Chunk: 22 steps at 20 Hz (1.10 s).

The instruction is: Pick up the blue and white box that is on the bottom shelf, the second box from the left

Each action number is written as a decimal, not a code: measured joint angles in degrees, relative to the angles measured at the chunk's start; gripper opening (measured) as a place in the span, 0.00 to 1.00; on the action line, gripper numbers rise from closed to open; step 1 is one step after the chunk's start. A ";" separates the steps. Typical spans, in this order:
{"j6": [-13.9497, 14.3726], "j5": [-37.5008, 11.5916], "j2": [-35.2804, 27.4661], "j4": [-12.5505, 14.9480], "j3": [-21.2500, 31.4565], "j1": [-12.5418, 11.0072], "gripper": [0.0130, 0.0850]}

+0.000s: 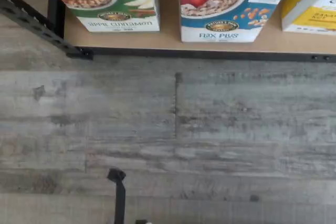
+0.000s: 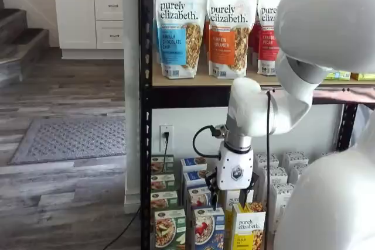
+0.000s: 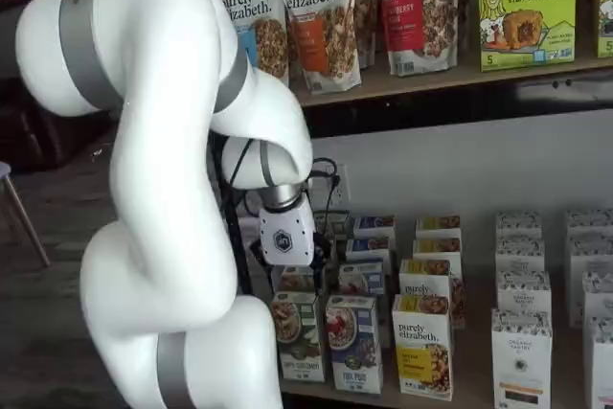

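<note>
Low in both shelf views, the blue and white box stands at the front edge of the bottom shelf, upright, its long axis vertical and its printed face turned outward. A green-and-white carton sits just beside it toward the frame's left, a yellow-and-white carton just beside it toward the right, so the flanks look tight for the fingers.

Above that row hangs the gripper, its white body pointing downward from the arm's wrist. The box lies below it and slightly to the frame's left, near but not touching. Its black fingers are mostly hidden against the cartons behind, so I cannot tell whether they are parted or closed; nothing appears to be held.

From the wrist camera, the box shows with its "Flax Plus" face, set on the tan shelf board between the same two neighbours, with grey plank floor in front.

Judging from this, the coming move calls for lowering and shifting toward the box's top, aligned with its narrow sides.
</note>
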<state>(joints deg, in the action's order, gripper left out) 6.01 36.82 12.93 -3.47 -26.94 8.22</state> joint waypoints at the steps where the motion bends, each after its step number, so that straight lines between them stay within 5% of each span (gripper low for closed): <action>1: 0.10 -1.03 -0.90 0.00 -0.13 0.15 1.00; 8: -0.87 -8.13 -7.79 -1.19 -1.93 0.53 1.00; 22: -5.29 -13.19 -18.32 -5.17 -6.87 -0.02 1.00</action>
<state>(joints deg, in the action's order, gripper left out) 0.72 23.63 -5.39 -8.63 -33.80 8.20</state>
